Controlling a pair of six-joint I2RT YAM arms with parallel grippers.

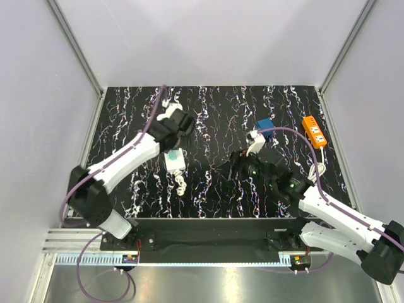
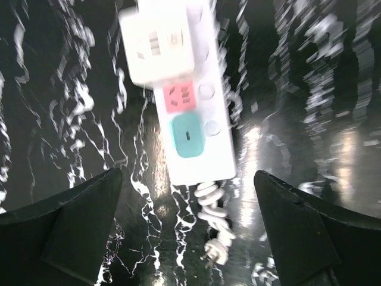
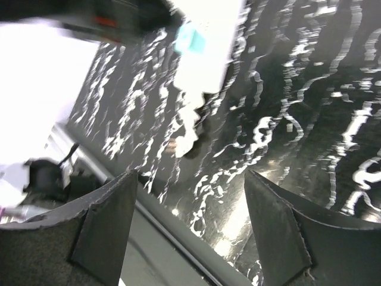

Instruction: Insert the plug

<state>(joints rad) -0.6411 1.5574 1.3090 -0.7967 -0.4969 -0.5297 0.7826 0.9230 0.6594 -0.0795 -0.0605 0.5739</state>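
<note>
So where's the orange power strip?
In the top view, the orange power strip lies near the right edge of the table, toward the back, just right of the blue block.

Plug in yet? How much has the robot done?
Nothing looks finished yet. The left fingers hover open by the white power strip, and the white block plug sits on the strip. The right fingers are open and empty too. Grabbing the plug and pushing it in are still to do.
</note>
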